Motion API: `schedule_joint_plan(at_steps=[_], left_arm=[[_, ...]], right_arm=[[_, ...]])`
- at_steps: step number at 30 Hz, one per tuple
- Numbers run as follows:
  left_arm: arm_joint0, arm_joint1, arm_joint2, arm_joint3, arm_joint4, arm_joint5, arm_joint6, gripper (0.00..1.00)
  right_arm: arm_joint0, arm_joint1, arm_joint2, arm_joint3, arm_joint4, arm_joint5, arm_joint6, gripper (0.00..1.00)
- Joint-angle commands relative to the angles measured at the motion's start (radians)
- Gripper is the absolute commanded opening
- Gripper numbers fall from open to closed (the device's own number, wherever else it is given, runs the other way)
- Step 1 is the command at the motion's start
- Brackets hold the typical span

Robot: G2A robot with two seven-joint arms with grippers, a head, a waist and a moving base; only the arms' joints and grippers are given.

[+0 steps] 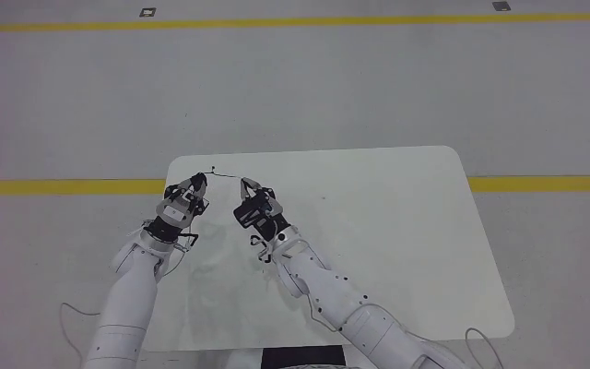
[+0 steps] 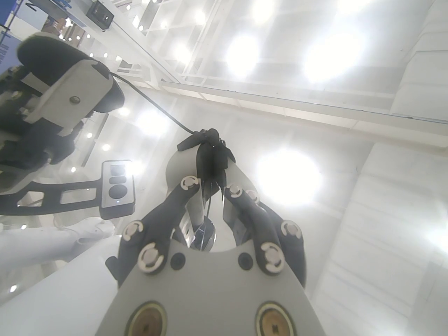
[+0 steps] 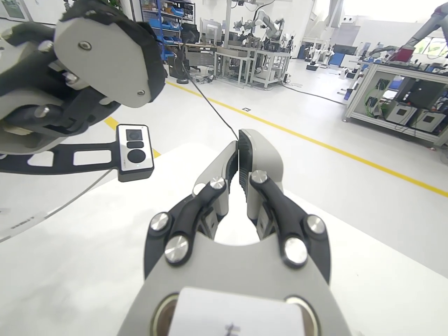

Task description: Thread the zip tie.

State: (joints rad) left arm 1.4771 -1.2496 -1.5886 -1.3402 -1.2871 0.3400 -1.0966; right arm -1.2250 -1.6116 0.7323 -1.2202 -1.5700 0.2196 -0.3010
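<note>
Zip tie: a thin black zip tie (image 1: 228,174) stretches in a nearly straight line between the two pincers, held in the air above the far left part of the desk.
Zip tie, left end: in the left wrist view the strand (image 2: 154,101) runs into the tips of the left arm's pincer, where there is a small dark lump. I cannot tell whether this is the tie's head.
Zip tie, right end: in the right wrist view the strand (image 3: 210,106) comes straight out of the right pincer's tip and rises to the other pincer.
Left pincer: the left pincer (image 2: 210,155) has its fingers pressed together, clamped on its end of the zip tie. In the top view it (image 1: 196,184) sits over the desk's far left corner, tips pointing away from the robot.
Right pincer: the right pincer (image 3: 238,148) has its ribbed pads squeezed together on the other end of the zip tie. In the top view it (image 1: 247,191) is just beside the left pincer, with a small gap between them.
Desk: a white desk (image 1: 387,240) with rounded corners lies under both arms.
Floor: a pale grey floor (image 1: 369,92) surrounds the desk, crossed by a yellow line (image 1: 295,22) far off and another yellow line (image 1: 83,186) level with the desk's far edge.
Room: the right wrist view shows blue shelving (image 3: 164,19) and a workbench (image 3: 395,99) in a bright hall.
</note>
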Motion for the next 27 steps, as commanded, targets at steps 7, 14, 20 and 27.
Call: schedule_joint_plan(at_steps=[7, 14, 20, 27], left_arm=[[0.0, 0.0, 0.0, 0.0, 0.0, 0.0, 0.0, 0.0], [0.0, 0.0, 0.0, 0.0, 0.0, 0.0, 0.0, 0.0], [0.0, 0.0, 0.0, 0.0, 0.0, 0.0, 0.0, 0.0], [0.0, 0.0, 0.0, 0.0, 0.0, 0.0, 0.0, 0.0]], right_arm=[[-0.005, 0.009, -0.002, -0.011, 0.0, 0.006, 0.012, 0.0], [-0.007, 0.015, -0.006, -0.014, 0.0, 0.01, 0.018, 0.0], [-0.006, 0.018, -0.009, -0.013, 0.0, 0.015, 0.022, 0.0], [-0.006, 0.023, -0.008, -0.012, 0.0, 0.019, 0.027, 0.0]])
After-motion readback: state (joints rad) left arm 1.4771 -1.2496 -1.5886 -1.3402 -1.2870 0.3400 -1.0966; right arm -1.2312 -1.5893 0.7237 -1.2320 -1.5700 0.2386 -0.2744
